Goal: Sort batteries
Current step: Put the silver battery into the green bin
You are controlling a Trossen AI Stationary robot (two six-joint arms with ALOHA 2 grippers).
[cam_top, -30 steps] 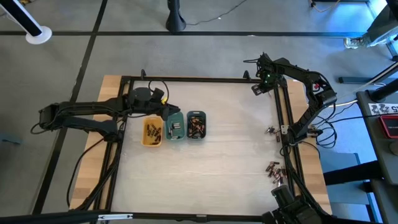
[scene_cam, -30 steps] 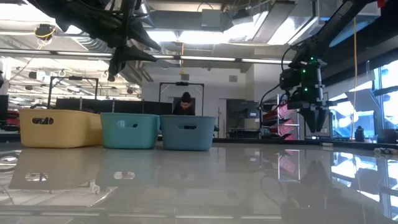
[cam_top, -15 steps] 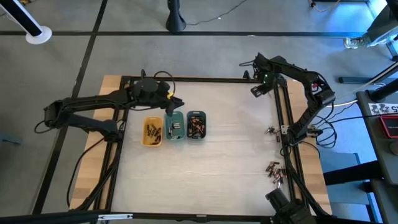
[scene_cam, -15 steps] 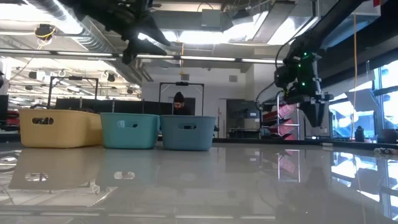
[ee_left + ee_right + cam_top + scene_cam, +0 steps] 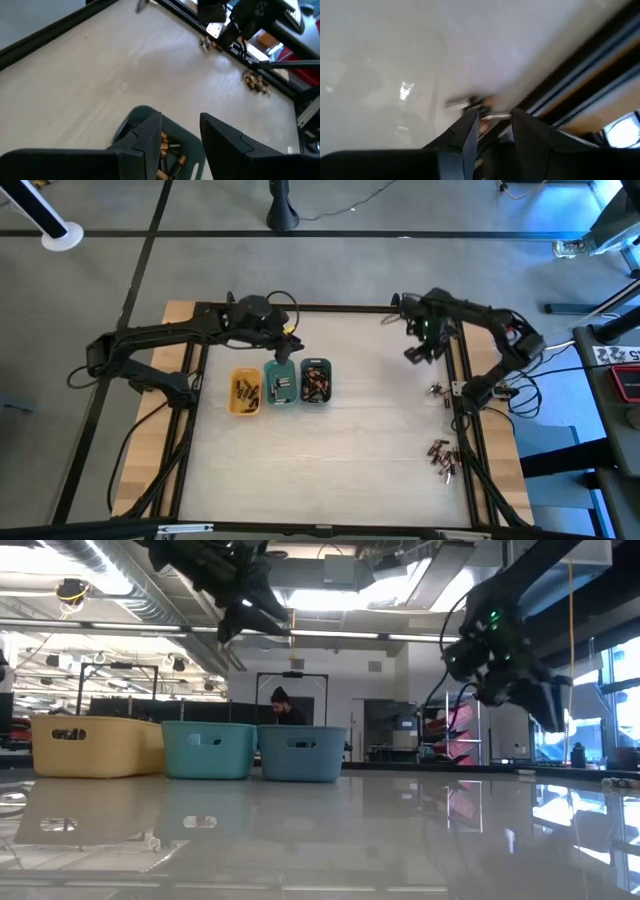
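Note:
Three small trays stand in a row at the table's left middle: yellow, green and grey-blue, each with several batteries inside. Loose batteries lie by the right frame rail and nearer the front. My left gripper hangs open above the far side of the green and grey-blue trays; its wrist view shows the fingers apart over the grey-blue tray with nothing between them. My right gripper hovers open at the right, its fingers empty above blurred loose batteries.
A black frame rail runs around the work area, with the right rail close to the loose batteries. Bare tabletop lies between the trays and the right rail. A person shows in the room behind the table.
My left gripper has risen from over the far end of the green tray and gone toward the table's right, rolling as it went. My right gripper has swung from the far right corner toward the near edge and tipped. Neither has changed its opening. Trays and batteries have stayed put.

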